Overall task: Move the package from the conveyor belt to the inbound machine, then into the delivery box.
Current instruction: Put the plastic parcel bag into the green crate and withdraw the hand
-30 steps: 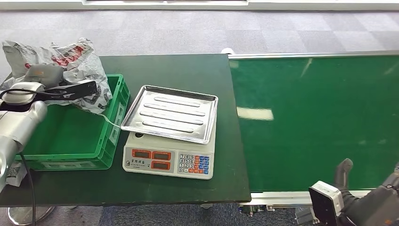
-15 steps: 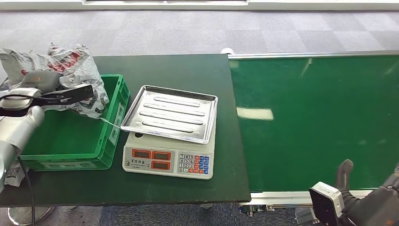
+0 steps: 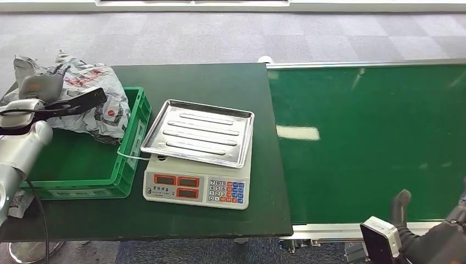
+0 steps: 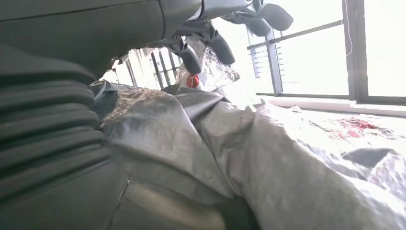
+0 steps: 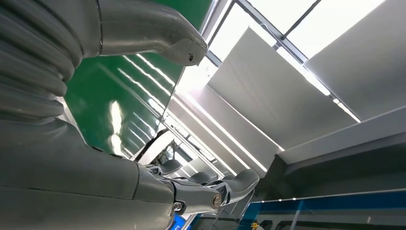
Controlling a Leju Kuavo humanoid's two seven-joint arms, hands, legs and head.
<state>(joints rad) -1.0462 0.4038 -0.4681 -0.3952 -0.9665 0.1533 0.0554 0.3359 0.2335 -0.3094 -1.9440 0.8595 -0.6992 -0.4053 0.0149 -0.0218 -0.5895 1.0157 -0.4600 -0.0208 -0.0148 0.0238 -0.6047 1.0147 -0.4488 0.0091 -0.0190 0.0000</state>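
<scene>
Now that our left hand [image 3: 52,99] has let go of the crumpled package [image 3: 90,93] over the green delivery box [image 3: 129,159], we should make sure it lies well inside the walls before drawing our fingers away, right hand [image 3: 426,234] idle and holding nothing.

The silver left arm [image 3: 19,148] rises along the left edge of the head view, its wrist bent so that the left hand [image 3: 52,96] reaches forward with dark fingers above and thumb below, open and letting go of the package [image 3: 88,102]. The right arm sits low at the lower right corner, forearm raised, and the right hand [image 3: 404,212] holds nothing, its fingers [image 5: 230,184] spread apart.
</scene>
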